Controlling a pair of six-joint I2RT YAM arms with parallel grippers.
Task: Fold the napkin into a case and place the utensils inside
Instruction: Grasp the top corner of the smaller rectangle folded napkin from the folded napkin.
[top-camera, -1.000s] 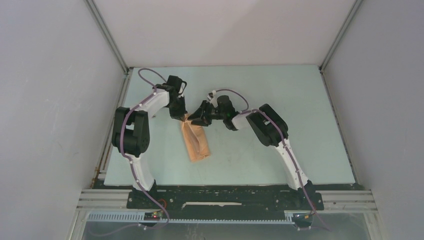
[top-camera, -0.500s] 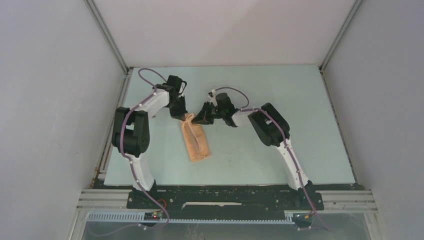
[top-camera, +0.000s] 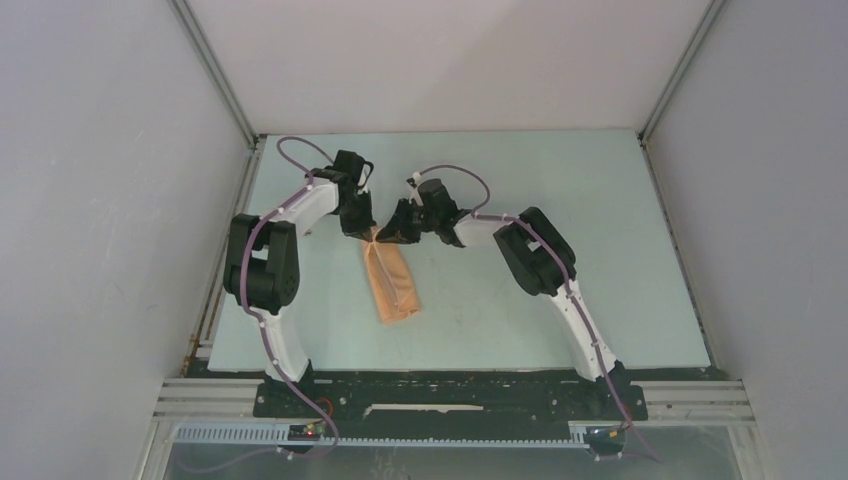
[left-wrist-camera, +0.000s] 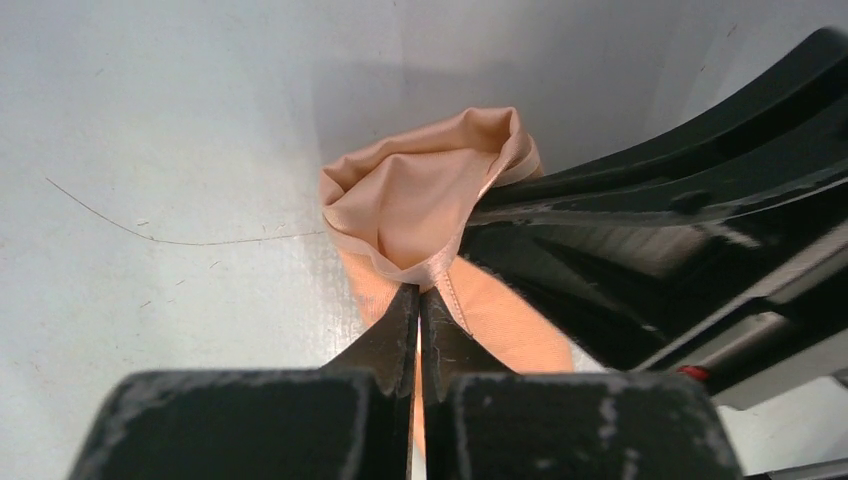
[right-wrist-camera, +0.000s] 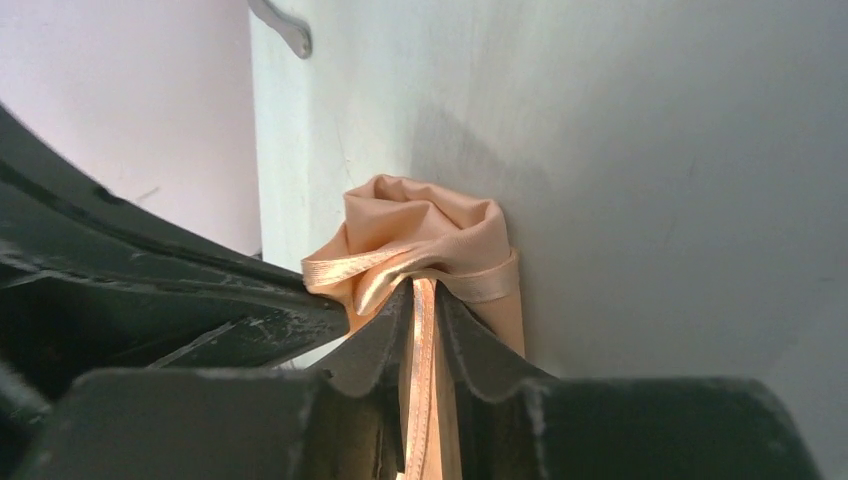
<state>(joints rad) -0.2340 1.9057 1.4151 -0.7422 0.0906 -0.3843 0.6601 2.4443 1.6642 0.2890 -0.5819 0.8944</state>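
where left fingers (left-wrist-camera: 385, 342), right fingers (right-wrist-camera: 375, 348) pinch, case (top-camera: 393, 290) hem sits between.

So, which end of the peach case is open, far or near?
The far end of the case: the left gripper and the right gripper pinch its rim, holding a mouth open. The near end lies flat on the table.

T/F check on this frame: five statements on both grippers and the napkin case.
1. The left gripper is shut on the case's hem. True.
2. The right gripper hangs open, clear of the cloth. False: it pinches the hem too.
3. The case's mouth is held open between the grippers. True.
4. A spoon sticks out of the case. False: no utensil shows in it.
5. The case lies in the far right corner. False: it lies left of centre on the table.
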